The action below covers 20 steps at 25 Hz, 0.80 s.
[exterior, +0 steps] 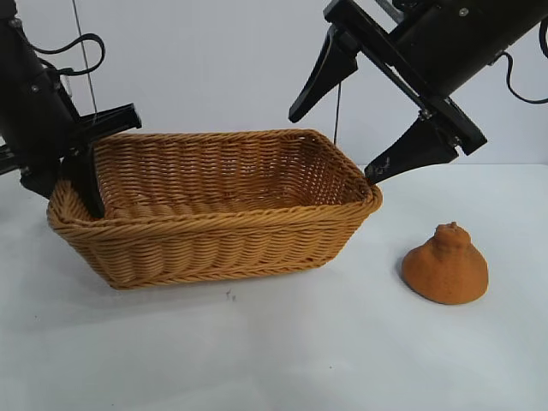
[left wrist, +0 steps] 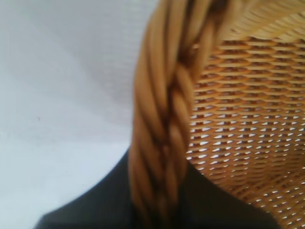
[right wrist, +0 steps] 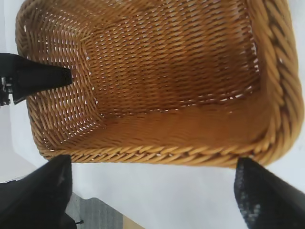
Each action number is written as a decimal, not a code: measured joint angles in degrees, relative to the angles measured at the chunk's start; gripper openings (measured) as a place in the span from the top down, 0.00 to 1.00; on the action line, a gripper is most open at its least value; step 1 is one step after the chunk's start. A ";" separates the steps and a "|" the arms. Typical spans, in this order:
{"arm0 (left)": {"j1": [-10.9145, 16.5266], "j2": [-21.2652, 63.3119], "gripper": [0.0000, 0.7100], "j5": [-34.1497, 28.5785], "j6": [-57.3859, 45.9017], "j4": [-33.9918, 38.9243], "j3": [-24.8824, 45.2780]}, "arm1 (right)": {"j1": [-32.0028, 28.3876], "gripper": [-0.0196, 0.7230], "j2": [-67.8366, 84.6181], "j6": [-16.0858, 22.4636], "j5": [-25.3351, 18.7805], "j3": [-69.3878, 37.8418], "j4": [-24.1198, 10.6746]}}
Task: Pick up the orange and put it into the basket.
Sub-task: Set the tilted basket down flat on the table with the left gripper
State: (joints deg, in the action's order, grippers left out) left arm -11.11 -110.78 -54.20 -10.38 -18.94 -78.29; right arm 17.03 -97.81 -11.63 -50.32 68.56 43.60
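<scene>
No readable text, labels, brands, numbers or signs anywhere in any view.

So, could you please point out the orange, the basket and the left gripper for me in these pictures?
orange (exterior: pixel 445 267): exterior view, middle of its rough skin.
basket (exterior: pixel 214 229): exterior view, braided rim of the near wall.
left gripper (exterior: pixel 79 181): exterior view, where it pinches the basket's end rim.

Bright, even, diffuse light fills the exterior view; the white surface (exterior: pixel 257 360) looks washed, with only faint soft shadows beneath the basket (exterior: pixel 214 248) and the orange (exterior: pixel 445 267). The left wrist view is blurred, its braided rim (left wrist: pixel 162 143) too near to focus. The right wrist view is sharper, though the dark fingers (right wrist: pixel 38 195) at its edge are soft.
</scene>
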 joint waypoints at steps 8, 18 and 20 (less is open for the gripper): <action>0.00 -5.11 0.88 0.88 2.20 -0.84 -0.52 | 0.00 0.12 0.00 0.00 -0.06 0.00 0.00; 0.00 -9.74 0.87 4.46 4.63 -1.35 -0.86 | 0.00 0.12 0.00 0.00 -0.25 0.00 0.00; 0.00 -9.74 0.78 4.46 4.68 -1.47 -0.86 | 0.00 0.12 0.00 0.00 -0.25 0.00 0.00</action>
State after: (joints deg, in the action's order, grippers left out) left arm -11.11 -120.52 -49.74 -5.71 -20.40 -79.16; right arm 17.03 -97.81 -11.63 -50.57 68.56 43.60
